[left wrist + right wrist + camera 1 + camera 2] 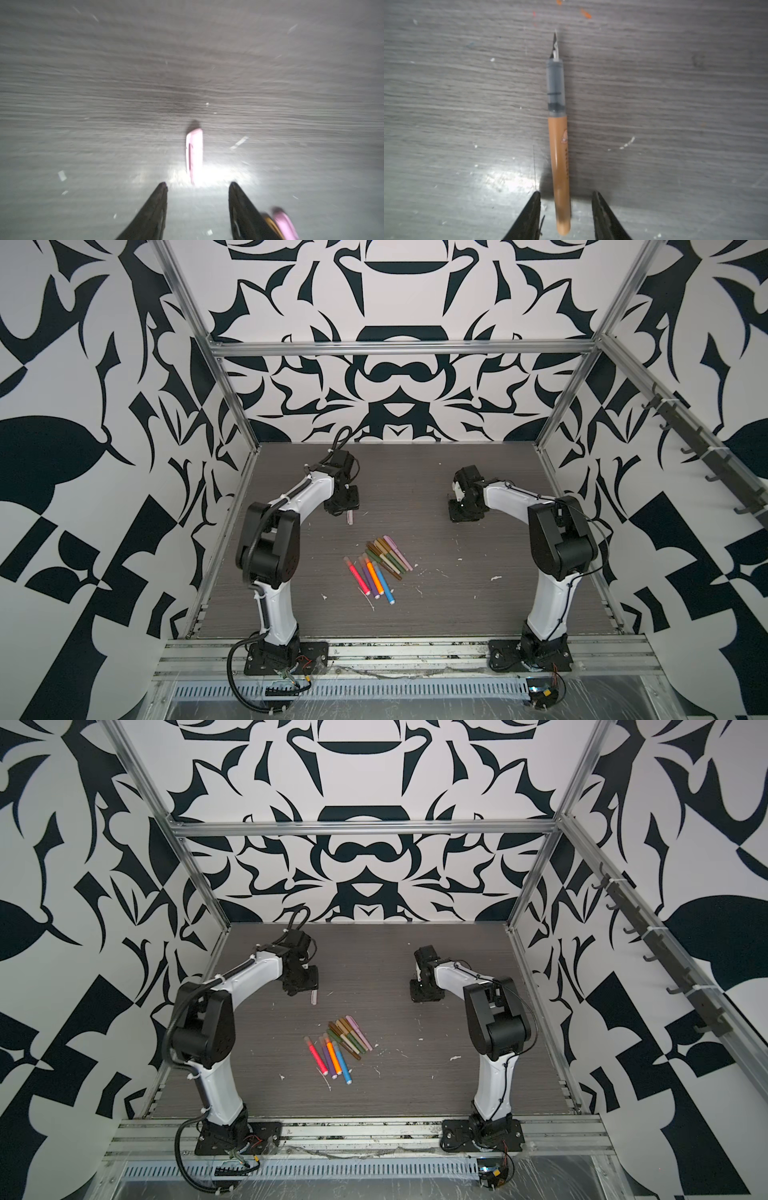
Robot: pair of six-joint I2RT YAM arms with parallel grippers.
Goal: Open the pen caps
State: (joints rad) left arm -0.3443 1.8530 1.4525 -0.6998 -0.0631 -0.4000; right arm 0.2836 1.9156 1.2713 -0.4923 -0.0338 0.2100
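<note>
My left gripper (197,184) is spread, pink cap (194,153) free just beyond its tips; right gripper (566,193) is spread too, straddling the uncapped tan pen (558,149), not pinching it.

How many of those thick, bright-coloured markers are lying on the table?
4. They lie side by side in the middle of the table, beside the thinner pens: pink, purple, orange, blue. None seems hidden.

The tabletop (675,99) is grey wood-grain board, mostly matt, flecked with white chips (627,143), and shiny where light strikes it. The pink cap (194,151) is smooth plastic. The tan pen (559,158) has a glossy plastic barrel, a clear smoky grip and a metal nib. The right tool (565,193) looks matt black.
</note>
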